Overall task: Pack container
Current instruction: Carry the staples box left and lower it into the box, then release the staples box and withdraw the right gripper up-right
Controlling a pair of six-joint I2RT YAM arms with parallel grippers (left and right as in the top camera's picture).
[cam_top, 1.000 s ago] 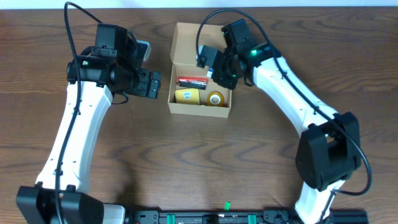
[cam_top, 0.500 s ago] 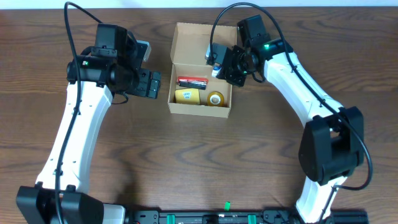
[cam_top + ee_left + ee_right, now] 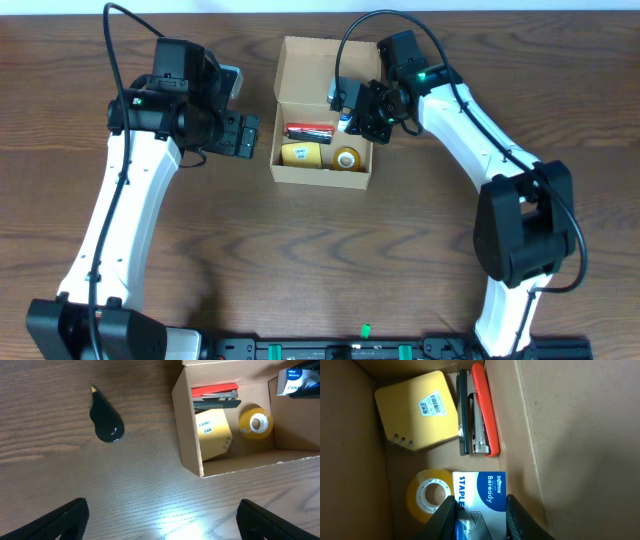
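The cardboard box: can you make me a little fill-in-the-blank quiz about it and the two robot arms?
The right gripper is shut on a blue-and-white box of ____. Lying loose in the container are ____ items. The tape roll and the notepad are both ____. The left gripper has its jaws ____.
Missing: staples; three; yellow; open.

Notepad (image 3: 212,435), stapler (image 3: 215,395) and tape roll (image 3: 255,423) crowd the box (image 3: 186,430); bare floor shows mainly behind the tape roll, near the staple box (image 3: 300,382).
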